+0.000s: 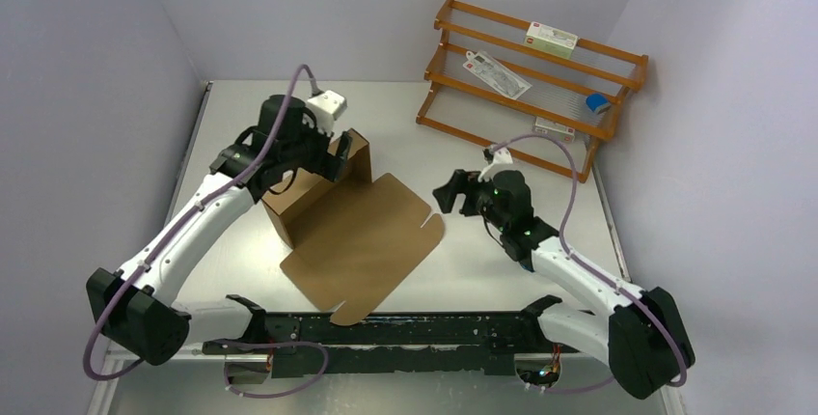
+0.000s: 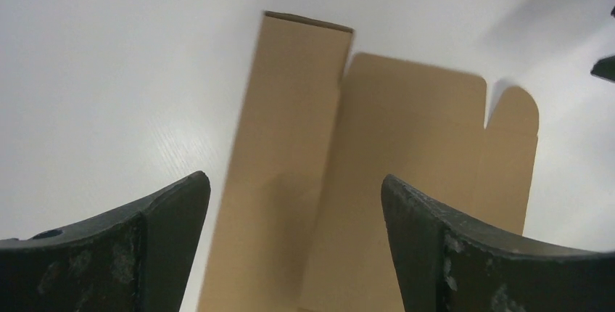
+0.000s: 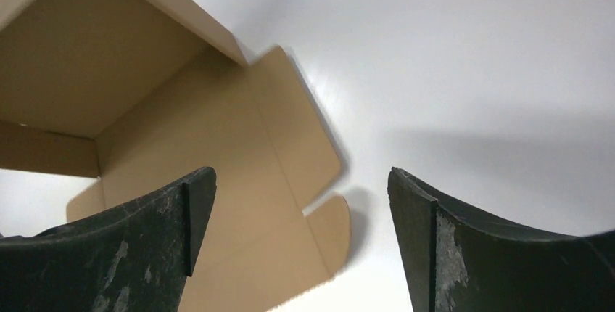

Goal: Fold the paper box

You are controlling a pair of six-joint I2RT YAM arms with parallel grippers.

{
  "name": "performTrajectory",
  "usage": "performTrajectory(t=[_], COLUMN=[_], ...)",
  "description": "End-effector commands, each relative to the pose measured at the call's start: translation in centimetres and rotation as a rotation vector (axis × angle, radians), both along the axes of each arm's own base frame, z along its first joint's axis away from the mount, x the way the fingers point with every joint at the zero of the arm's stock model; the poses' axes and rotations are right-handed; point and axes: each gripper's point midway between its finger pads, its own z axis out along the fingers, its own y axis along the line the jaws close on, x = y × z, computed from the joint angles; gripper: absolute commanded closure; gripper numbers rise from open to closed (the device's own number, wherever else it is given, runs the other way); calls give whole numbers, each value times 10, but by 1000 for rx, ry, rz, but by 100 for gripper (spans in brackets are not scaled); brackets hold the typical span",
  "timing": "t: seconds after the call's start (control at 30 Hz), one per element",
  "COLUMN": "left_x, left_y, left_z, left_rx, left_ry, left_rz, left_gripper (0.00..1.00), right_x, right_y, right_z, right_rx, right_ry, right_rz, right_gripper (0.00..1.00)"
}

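Below your left gripper [image 2: 296, 189], the paper box [image 2: 377, 174] is plain brown cardboard, matt and unprinted, with a darker raw cut edge at its far end. That gripper's fingers [image 2: 109, 254] look like dull black plastic, scuffed with pale grey scratches. Your right gripper [image 3: 301, 181] has the same worn matt black fingers [image 3: 493, 254], and the box faces under it are the same dry brown board. Beneath both tools the table [image 2: 109, 94] is white and smooth, with a soft sheen and faint grain. Beyond your right gripper, the rack [image 1: 434, 63] looks like varnished orange-brown wood. The arm shells [image 1: 183, 236] are glossy white plastic, and the cables [image 1: 569, 174] are lilac and rubbery.
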Motion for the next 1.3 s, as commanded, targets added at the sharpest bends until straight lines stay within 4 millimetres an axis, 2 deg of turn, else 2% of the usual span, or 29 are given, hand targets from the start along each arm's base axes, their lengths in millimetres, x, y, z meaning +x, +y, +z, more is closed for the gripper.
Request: performTrajectory(t=[0.0,0.17,0.37,0.57,0.7,0.8,1.0,1.13,1.27], left_x=[-14,-18,-16,-11,-5,-3,-2,1,1], left_y=[-3,-3,-9,-10,-4,-3,4,10,12], left_z=[-12,-21,-34,-47,-56,-58,-61,-61,-57], left_rx=[142,209,214,221,205,165,139,113,80], left_ry=[7,6,32,64,102,122,128,135,149], left_rz=[-13,-11,-19,0,23,18,38,69,95], left_gripper=[6,5,5,3,3,4,4,4,4], right_x=[-28,-47,-53,-57,-63,-62,-51,-36,-15], right_y=[-31,-13,-2,7,13,14,12,4,-3], right_z=[-51,-74,-107,-118,-123,-125,-111,-86,-43], right_rx=[-7,106,144,170,192,181,134,47,-39], right_ry=[191,249,331,363,388,394,349,296,214], right_rz=[-96,5,44,84,120,130,127,102,77], right_gripper=[9,22,33,45,54,63,98,100,100])
